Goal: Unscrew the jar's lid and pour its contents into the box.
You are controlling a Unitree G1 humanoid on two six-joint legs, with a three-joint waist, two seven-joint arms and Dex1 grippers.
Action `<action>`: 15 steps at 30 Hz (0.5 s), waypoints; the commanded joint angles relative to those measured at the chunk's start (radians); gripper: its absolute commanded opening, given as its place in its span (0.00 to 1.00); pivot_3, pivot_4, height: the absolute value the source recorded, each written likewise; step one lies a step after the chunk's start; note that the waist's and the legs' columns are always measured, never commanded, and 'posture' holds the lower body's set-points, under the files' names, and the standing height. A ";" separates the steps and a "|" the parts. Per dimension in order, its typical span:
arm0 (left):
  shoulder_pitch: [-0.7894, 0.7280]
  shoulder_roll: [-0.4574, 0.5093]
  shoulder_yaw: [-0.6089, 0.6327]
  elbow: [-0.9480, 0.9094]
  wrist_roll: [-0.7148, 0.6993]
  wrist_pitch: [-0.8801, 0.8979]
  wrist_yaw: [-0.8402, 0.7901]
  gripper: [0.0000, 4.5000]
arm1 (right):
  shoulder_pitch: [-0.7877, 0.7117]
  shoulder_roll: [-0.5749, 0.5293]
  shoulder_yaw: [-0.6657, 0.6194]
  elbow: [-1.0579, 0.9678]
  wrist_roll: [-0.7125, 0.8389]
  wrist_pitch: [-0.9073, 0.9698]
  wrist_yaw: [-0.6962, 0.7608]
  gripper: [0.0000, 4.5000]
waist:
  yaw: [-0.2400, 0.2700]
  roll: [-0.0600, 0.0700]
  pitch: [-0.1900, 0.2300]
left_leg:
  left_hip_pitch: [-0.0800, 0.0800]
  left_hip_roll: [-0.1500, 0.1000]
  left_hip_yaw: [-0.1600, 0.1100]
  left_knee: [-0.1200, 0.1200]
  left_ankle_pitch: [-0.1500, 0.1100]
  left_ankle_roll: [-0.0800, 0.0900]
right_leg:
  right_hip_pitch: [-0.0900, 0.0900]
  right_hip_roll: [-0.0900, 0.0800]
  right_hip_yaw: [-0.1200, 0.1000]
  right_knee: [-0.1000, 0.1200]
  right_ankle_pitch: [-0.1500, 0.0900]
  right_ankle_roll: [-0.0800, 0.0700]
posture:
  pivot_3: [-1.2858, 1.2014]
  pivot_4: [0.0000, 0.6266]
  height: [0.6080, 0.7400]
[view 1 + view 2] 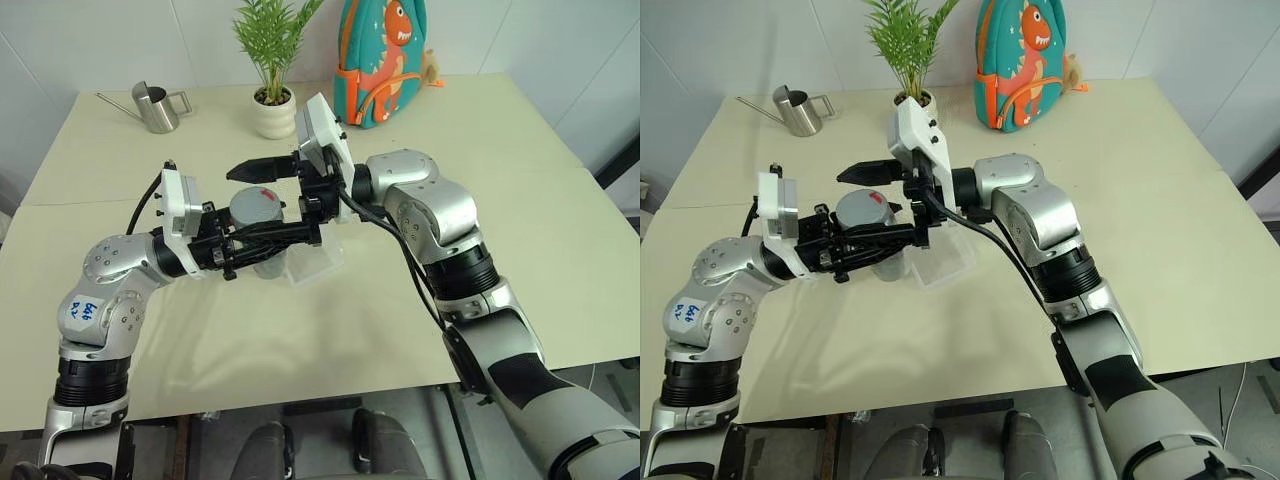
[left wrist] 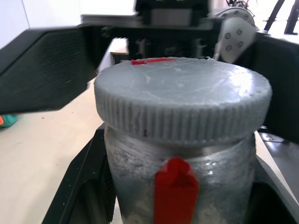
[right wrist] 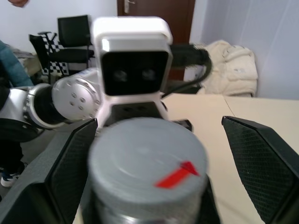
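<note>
My left gripper [image 1: 268, 240] is shut on the jar [image 2: 177, 163], a small cylinder held upright above the table. The grey lid [image 1: 255, 205] with its red mark sits on the jar. My right gripper [image 3: 159, 122] reaches in from the right and stands open, one finger on each side of the lid and apart from it. Its upper finger [image 1: 255, 168] shows above the lid. The clear box [image 1: 318, 262] lies on the table just behind and to the right of the jar. I cannot make out the contents through the jar's wall.
At the back of the table [image 1: 480, 300] stand a steel watering can [image 1: 155, 107], a white plant pot [image 1: 273, 112] and a colourful backpack [image 1: 380, 60]. The table's near edge runs just below my arms.
</note>
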 commanded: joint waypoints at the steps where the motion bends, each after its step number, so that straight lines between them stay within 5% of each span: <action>1: -0.002 -0.002 0.010 -0.028 -0.010 -0.022 -0.005 0.52 | -0.045 -0.005 -0.051 0.037 0.005 -0.036 -0.002 1.00 | 0.000 0.000 0.000 | 0.000 0.000 0.000 0.000 0.000 0.000 | 0.000 0.000 0.000 0.000 0.000 0.000 | 0.52 0.24 1.00; 15: 0.014 0.000 0.010 -0.034 -0.011 -0.026 -0.005 0.52 | -0.041 -0.117 -0.112 0.129 0.056 -0.016 0.126 1.00 | 0.001 0.000 0.000 | 0.000 0.000 0.000 0.000 0.000 0.000 | 0.000 0.000 0.000 0.000 0.000 0.000 | 0.52 0.24 1.00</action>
